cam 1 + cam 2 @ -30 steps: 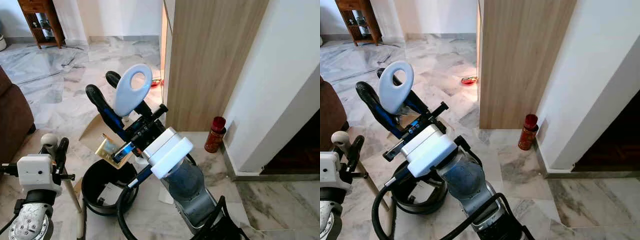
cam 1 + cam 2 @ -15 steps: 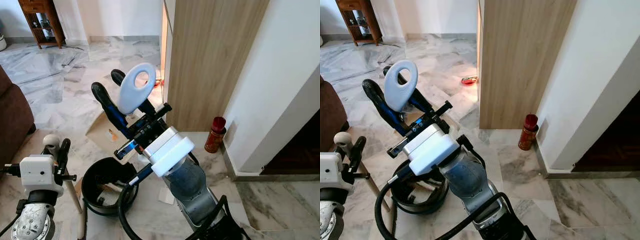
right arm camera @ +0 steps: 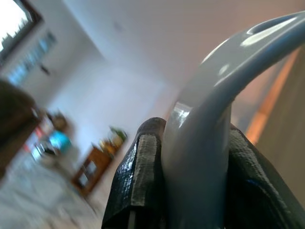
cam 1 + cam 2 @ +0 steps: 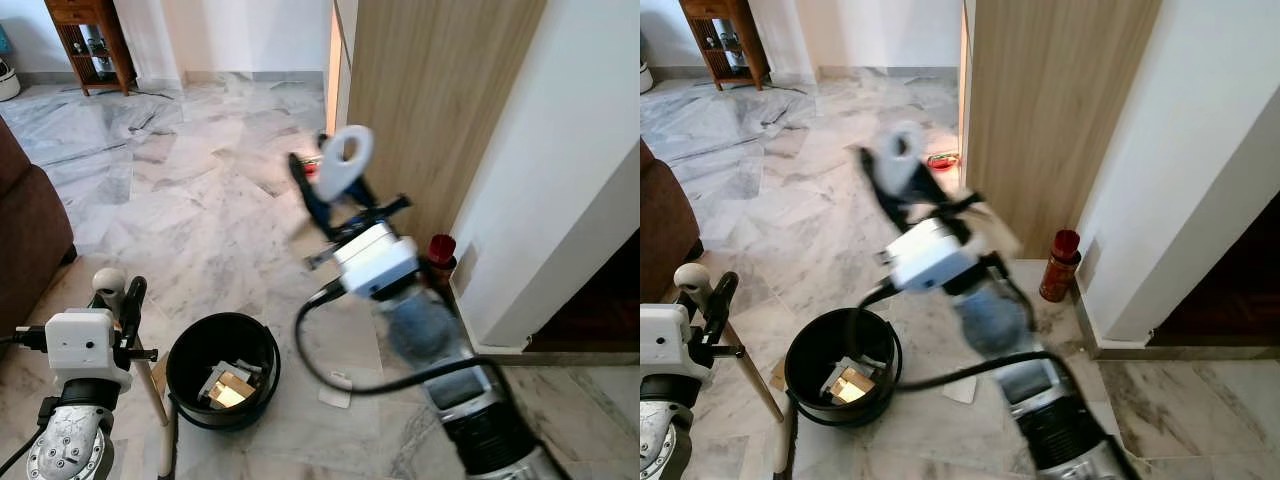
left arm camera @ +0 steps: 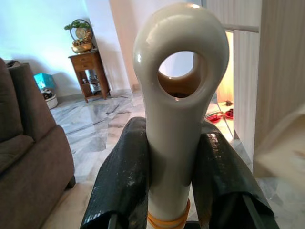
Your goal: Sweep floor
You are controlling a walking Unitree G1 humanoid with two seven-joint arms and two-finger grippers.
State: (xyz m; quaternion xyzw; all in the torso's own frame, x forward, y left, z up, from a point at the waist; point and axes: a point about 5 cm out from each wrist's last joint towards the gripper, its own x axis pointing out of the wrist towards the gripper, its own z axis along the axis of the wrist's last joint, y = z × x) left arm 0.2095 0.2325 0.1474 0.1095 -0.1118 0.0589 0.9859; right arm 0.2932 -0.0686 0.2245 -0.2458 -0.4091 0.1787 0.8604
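R gripper (image 4: pixel 322 190) clamps white dustpan handle (image 4: pixel 342 160), raised near wood panel (image 4: pixel 440 110). L gripper (image 5: pixel 174 183) grips broom handle (image 5: pixel 174 95). Bucket (image 4: pixel 192 352) holds scraps.

Your floor (image 4: pixel 200 190) is white and grey marble with wavy streaks. The bucket (image 4: pixel 222 368) is black, with a yellow-brown scrap inside. Your right gripper (image 3: pixel 190 200) has black fingers around a pale grey-white handle (image 3: pixel 214 119). The broom handle (image 5: pixel 174 119) is cream with an orange band. The bottle (image 4: pixel 440 255) is red, the panel (image 4: pixel 440 100) light brown wood.
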